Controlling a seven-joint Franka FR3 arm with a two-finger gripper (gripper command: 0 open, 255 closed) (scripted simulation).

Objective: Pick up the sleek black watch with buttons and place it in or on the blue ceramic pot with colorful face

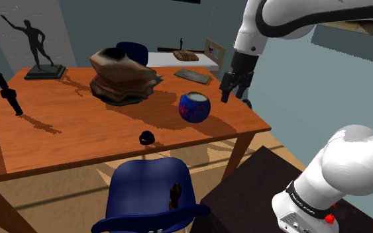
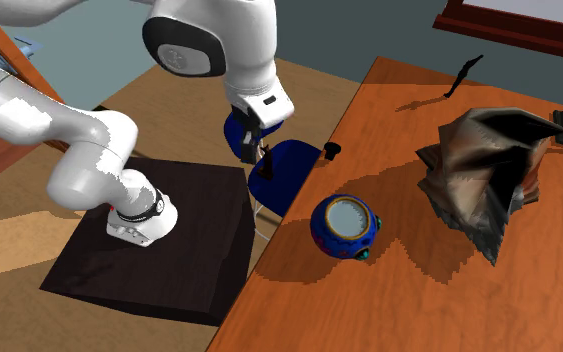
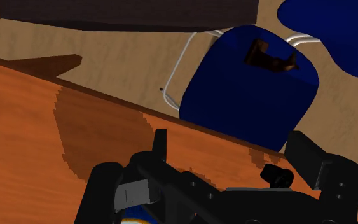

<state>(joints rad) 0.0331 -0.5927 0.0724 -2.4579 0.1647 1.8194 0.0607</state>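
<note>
- So far nothing is lifted. In the shoulder view the black watch (image 1: 146, 138) lies on the wooden table (image 1: 59, 139) near its front edge. It is apart from the blue pot (image 1: 195, 107), which stands further back toward that view's right. The gripper (image 1: 234, 89) hangs in the air past the pot, clear of both.
- From the second exterior view the gripper (image 2: 253, 148) shows against the blue chair (image 2: 287, 172). The watch (image 2: 333, 150) sits right at the table's edge, and the pot (image 2: 345, 226) stands near it, mouth up, with nothing in it.
- Along the wrist view the fingers (image 3: 309, 156) stand wide apart with nothing between them. The watch (image 3: 276, 175) lies on the table close to one finger, not touched.
- Judging by this, every step is left: come down on the watch, clasp it, carry it across, and release it over the pot.
</note>
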